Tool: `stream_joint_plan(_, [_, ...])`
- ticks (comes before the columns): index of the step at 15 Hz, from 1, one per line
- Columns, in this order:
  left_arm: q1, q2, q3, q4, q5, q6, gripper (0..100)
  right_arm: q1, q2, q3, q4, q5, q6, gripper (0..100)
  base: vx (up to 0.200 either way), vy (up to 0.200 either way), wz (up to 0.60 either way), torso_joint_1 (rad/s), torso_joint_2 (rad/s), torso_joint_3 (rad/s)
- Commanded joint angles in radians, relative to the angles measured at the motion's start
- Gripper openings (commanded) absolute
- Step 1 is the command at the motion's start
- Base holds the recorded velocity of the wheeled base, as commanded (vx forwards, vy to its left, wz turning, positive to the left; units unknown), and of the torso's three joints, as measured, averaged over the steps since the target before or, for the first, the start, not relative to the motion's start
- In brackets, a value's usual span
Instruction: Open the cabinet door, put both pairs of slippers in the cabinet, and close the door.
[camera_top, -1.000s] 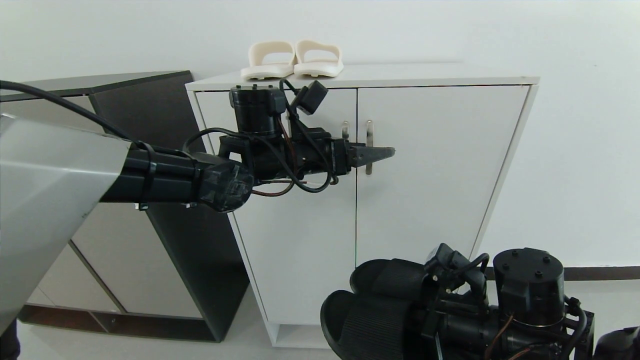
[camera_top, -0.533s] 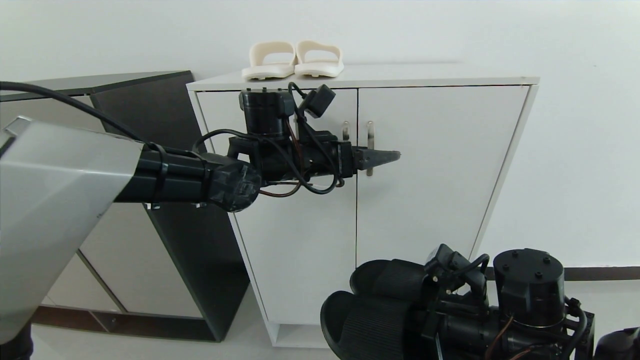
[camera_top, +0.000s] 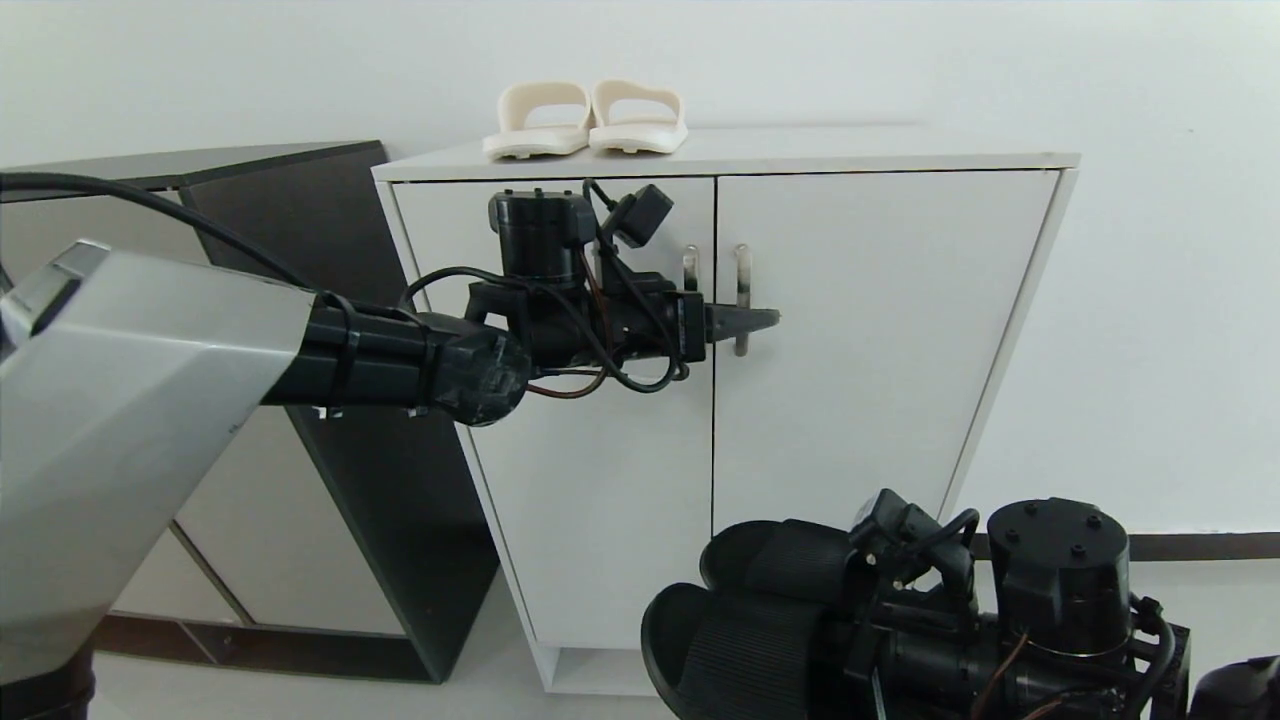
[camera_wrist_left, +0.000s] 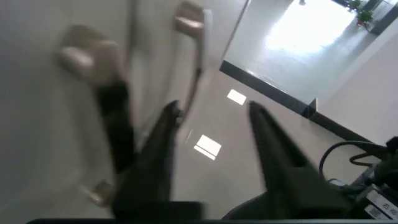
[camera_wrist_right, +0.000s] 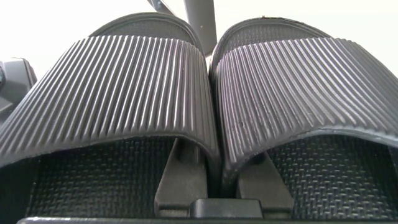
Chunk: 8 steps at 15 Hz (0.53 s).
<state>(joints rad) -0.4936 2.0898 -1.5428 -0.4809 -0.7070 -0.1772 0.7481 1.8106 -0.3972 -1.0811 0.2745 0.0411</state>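
The white cabinet (camera_top: 880, 160) stands with both doors shut, so the step in hand is, by my judgement, opening the right door (camera_top: 870, 340). The left gripper (camera_top: 760, 319) is held level at handle height with its fingers spread apart and its tips at the right door's handle (camera_top: 739, 290). The left wrist view is blurred, so I cannot tell whether the bar lies between the fingers or just beside one. Coming in sideways from the left suits an upright bar, since the fingers can close across it and pull the door outward. The left door's handle (camera_top: 690, 265) sits just beside it, so a slightly misplaced closure could catch the wrong bar. Low and near on the right, the right gripper (camera_wrist_right: 217, 177) is clamped on the black slippers (camera_top: 760, 610), pinching their two touching inner walls so that one grasp carries the pair. It hangs before the right door's lower part, which may lie in the door's swing. The cream slippers (camera_top: 585, 120) rest side by side on the far left of the cabinet's top, untouched. A dark cabinet (camera_top: 340, 230) stands to the left.
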Motion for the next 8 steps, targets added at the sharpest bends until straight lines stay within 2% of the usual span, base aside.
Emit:
stream_joint_plan(1, [-0.002, -0.013, 0.009, -0.001, -0.005, -0.001, 0, 0.002, -0.001, 0.000, 0.000, 0.002, 0.000, 0, 0.000, 0.000, 0.00, 0.000, 0.00, 0.000])
stream_joint_plan(4, [-0.013, -0.068, 0.072, -0.004, 0.006, 0.013, 0, 0.008, -0.004, 0.011, -0.005, 0.006, 0.000, 0, 0.000, 0.000, 0.00, 0.000, 0.00, 0.000])
stream_joint_plan(8, [-0.031, -0.205, 0.262, -0.012, 0.006, 0.078, 0, 0.030, -0.010, 0.092, -0.128, 0.103, -0.004, 0, 0.000, 0.000, 0.00, 0.000, 0.00, 0.000])
